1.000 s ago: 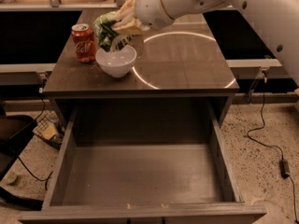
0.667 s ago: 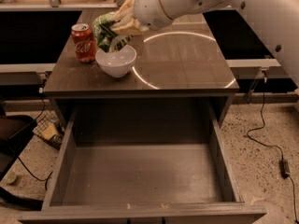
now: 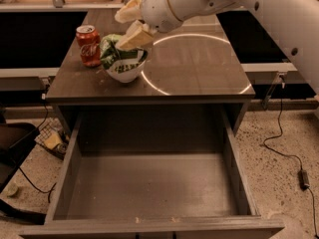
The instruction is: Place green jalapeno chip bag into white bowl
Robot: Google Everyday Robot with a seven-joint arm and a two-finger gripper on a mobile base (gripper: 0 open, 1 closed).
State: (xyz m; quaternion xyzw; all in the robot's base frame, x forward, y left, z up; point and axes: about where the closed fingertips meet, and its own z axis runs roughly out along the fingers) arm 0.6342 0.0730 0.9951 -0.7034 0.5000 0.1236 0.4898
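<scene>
The table (image 3: 199,78) fills the middle of the view, its deep drawer (image 3: 149,188) pulled out toward the camera and showing a bare grey floor. The 1 white arm (image 3: 269,14) reaches in from the right, over the table's back edge, and ends in the claw (image 3: 130,28) above the left half of the top. The white bowl (image 3: 125,72) stands near the front-left corner, back from the front edge. The green jalapeno chip bag (image 3: 115,54) sits in it, crumpled, its long axis roughly upright and leaning left, with its upper part standing proud of the rim. The bag lies just below and left of the claw, which touches its top right; the claw is open and has released the bag. A red soda can (image 3: 88,45) stands just beside the bowl toward the left edge, apparently touching it, so a retreat up and to the right looks the clear path, away from can and bowl.
</scene>
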